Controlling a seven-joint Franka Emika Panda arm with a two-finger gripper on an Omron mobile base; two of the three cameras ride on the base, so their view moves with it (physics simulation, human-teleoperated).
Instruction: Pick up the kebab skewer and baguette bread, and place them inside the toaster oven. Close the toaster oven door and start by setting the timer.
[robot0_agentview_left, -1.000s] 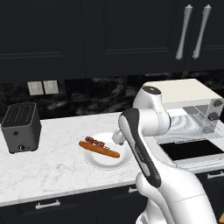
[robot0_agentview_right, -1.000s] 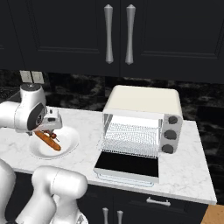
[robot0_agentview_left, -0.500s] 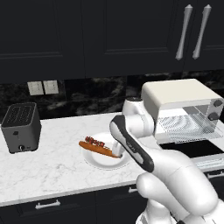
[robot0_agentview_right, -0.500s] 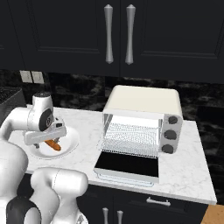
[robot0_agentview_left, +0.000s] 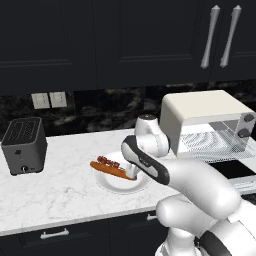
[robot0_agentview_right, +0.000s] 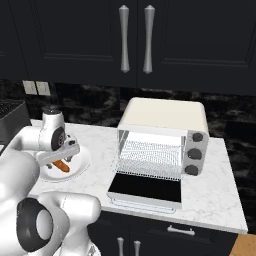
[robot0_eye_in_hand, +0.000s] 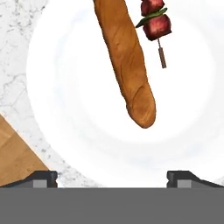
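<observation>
On the white plate lie one baguette bread and one kebab skewer, beneath the released claw.

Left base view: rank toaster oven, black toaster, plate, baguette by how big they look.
1. toaster oven, though the arm hides part of it
2. black toaster
3. white plate, partly behind the arm
4. baguette, smallest

The oven sits no nearer the camera than the rest, so this order looks safe.
</observation>
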